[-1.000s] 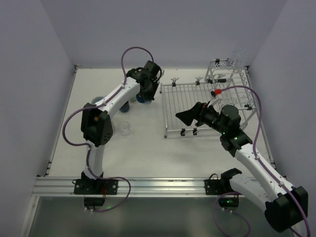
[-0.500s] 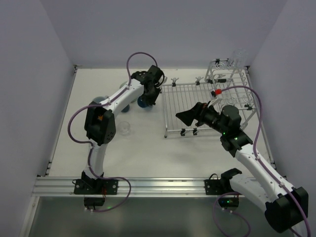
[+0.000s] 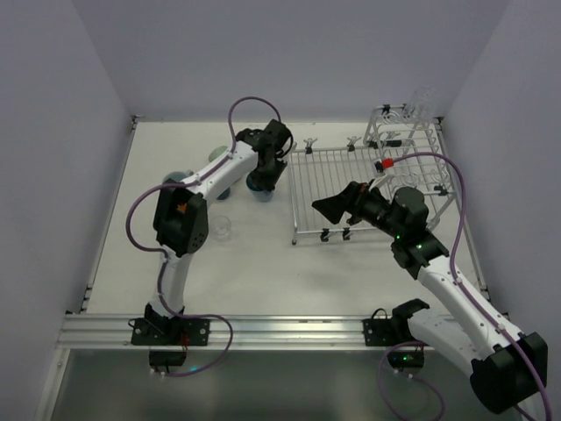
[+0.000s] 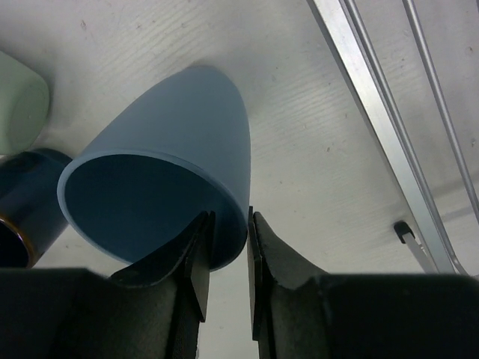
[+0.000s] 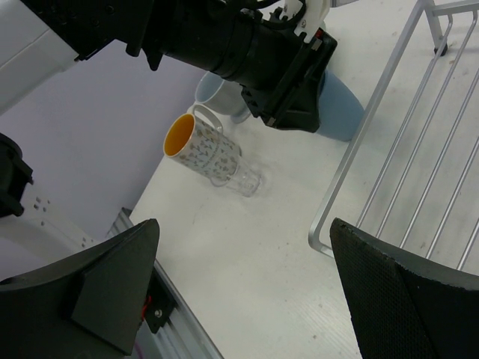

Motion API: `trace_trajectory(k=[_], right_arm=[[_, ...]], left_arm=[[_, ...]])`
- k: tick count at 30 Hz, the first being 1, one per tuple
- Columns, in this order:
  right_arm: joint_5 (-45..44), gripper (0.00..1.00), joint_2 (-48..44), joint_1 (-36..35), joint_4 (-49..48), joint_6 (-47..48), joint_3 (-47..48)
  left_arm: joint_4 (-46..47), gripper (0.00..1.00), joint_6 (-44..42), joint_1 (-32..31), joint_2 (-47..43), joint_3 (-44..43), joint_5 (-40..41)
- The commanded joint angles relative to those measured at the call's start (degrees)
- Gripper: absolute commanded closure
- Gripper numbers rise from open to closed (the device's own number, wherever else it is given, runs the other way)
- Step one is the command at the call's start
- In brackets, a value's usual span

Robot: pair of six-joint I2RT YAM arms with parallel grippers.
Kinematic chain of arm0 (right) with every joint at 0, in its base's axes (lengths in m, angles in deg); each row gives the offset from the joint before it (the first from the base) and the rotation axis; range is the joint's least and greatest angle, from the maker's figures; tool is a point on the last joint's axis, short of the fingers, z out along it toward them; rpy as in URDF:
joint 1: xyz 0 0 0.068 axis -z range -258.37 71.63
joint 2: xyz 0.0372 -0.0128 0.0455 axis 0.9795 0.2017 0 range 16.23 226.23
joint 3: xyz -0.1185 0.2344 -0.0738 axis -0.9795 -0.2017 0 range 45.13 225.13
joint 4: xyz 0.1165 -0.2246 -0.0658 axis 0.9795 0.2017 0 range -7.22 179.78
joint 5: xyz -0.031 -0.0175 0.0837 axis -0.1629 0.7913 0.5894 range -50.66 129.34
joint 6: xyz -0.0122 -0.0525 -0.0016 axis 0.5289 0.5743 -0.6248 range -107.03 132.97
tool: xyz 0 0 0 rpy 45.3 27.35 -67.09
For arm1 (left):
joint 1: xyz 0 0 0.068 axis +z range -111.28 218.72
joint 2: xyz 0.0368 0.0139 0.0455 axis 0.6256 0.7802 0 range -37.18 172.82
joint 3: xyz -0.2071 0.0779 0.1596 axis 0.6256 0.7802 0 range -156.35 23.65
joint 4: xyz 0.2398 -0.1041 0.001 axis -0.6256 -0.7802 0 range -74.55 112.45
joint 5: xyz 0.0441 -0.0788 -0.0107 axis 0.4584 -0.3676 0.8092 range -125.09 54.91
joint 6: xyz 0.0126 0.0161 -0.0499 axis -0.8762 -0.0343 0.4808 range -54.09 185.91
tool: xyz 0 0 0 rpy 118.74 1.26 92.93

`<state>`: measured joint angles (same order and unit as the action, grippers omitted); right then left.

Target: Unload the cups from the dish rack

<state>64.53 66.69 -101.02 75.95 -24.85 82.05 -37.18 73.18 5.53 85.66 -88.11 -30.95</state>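
My left gripper [image 3: 266,175] [image 4: 227,247] is opening on the rim of the light blue tumbler [image 4: 176,142] [image 3: 260,189], one finger inside and one outside. The tumbler stands upright on the table just left of the dish rack [image 3: 368,189]. The pale green tumbler [image 4: 19,108] and the dark blue mug [image 4: 22,221] stand beside it. The whitish cup with orange inside [image 5: 200,148] and a clear glass [image 5: 243,179] [image 3: 223,229] sit on the table. Another clear glass [image 3: 425,101] stands at the rack's far right. My right gripper [image 3: 337,208] [image 5: 247,284] is open and empty over the rack's front left corner.
The rack's flat grid [image 5: 426,142] lies right of the cups, and its frame rail [image 4: 378,127] runs close to the light blue tumbler. Walls enclose the table on three sides. The aluminium rail [image 3: 263,331] runs along the near edge.
My left gripper has moved down and a little nearer with the light blue tumbler. The right arm has not moved.
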Motion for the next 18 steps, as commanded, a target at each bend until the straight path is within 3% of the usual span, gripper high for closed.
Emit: trace_trajectory(k=[1,13,16,18], right_arm=[[0.03,0.01,-1.24,-0.11,-0.55,1.00,0.51],[-0.05,0.01,-0.97,-0.11,-0.55,1.09,0.87],[-0.05,0.01,-0.97,-0.11,-0.38,1.17,1.04],[-0.05,0.01,-1.06,-0.11,-0.38,1.17,1.04]], left_arm=[[-0.75,0.68,-1.47,-0.38,0.38,-2.58,1.13],[0.75,0.38,0.12,0.40,-1.12,-11.89,2.63],[1.19,0.24,0.64,1.46,-2.52,-14.62,2.71],[3.81,0.22,1.69,3.30,-5.06,-14.89,2.28]])
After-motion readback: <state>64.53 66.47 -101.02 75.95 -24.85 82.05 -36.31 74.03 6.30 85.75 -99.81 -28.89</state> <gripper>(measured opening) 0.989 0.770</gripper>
